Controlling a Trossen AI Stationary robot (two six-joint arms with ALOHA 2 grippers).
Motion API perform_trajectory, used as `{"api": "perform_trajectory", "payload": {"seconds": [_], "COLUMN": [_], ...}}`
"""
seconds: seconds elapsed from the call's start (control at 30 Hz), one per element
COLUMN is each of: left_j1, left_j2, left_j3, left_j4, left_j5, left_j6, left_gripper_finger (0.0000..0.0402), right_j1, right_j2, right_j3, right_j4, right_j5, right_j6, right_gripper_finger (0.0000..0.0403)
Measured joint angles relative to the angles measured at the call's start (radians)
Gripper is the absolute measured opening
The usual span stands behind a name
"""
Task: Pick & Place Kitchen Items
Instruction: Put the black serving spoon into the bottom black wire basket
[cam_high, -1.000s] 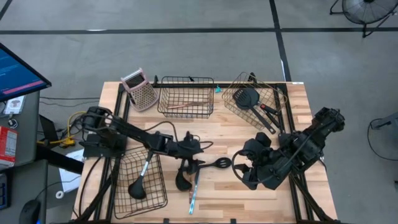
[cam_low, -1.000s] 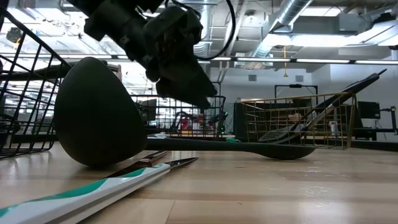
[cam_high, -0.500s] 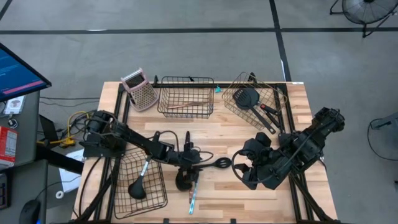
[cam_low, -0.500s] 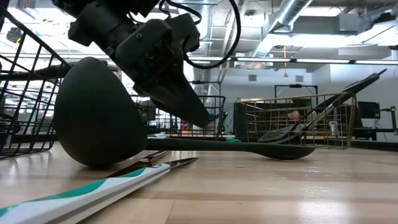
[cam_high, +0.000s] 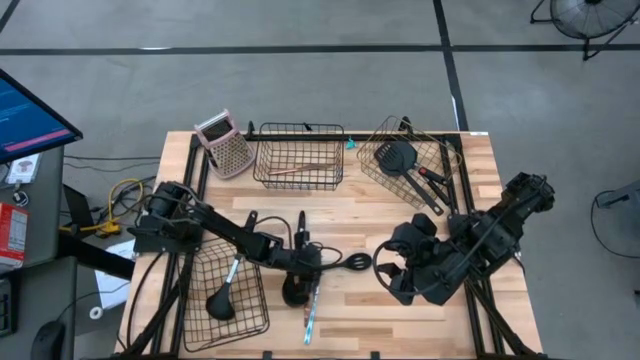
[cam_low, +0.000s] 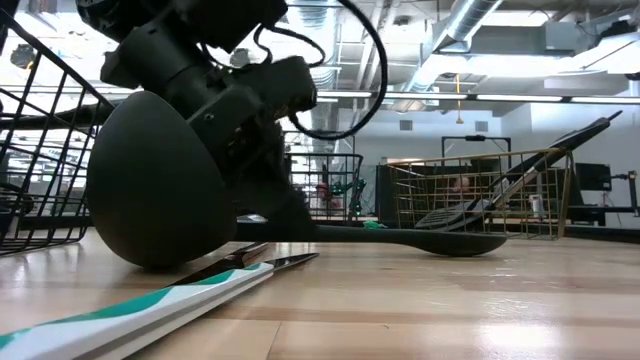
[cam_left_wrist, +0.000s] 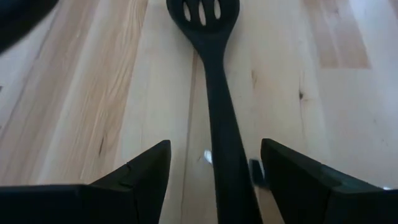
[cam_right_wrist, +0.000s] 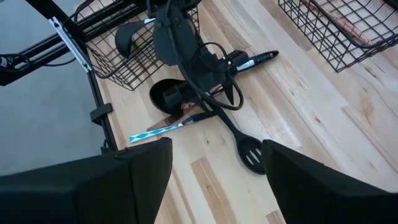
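From above, the left gripper (cam_high: 318, 264) is down at the black slotted spoon (cam_high: 350, 263) lying mid-table. Its wrist view shows the fingers (cam_left_wrist: 134, 177) spread wide, straddling the handle without pinching it. The right gripper (cam_high: 385, 272) waits open nearby.

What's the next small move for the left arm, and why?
Probably close the left pincer on the black slotted spoon. Its open fingers straddle the spoon's handle, low over the wooden table, and nothing is gripped yet. The right pincer waits open above the table's right side.
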Motion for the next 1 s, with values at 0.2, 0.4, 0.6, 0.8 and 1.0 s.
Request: {"api": "perform_trajectory", "payload": {"seconds": [0.2, 0.4, 0.6, 0.8, 1.0], "left_j1": [0.01, 0.011, 0.01, 0.024, 0.055], "left_j2": [0.0, -0.012, -0.063, -0.146, -0.274], "left_j3": [0.001, 0.0, -0.001, -0.001, -0.001], "left_j4": [-0.083, -0.102, -0.104, -0.102, -0.119], "left_j5": [0.032, 0.049, 0.057, 0.051, 0.043], "left_j6": [-0.004, -0.066, -0.075, -0.085, -0.121], "left_gripper_finger": [0.0171, 0.0098, 0.0053, 0.0053, 0.0053], "right_j1": [0.0, 0.0, 0.0, 0.0, 0.0], "right_j2": [0.0, 0.0, 0.0, 0.0, 0.0], "right_j3": [0.0, 0.0, 0.0, 0.0, 0.0], "right_j4": [0.006, 0.007, 0.007, 0.007, 0.005], "right_j5": [0.0, 0.0, 0.0, 0.001, 0.018], "right_j6": [0.0, 0.0, 0.0, -0.01, -0.016], "right_gripper_finger": [0.0244, 0.0244, 0.0244, 0.0244, 0.0244]}}
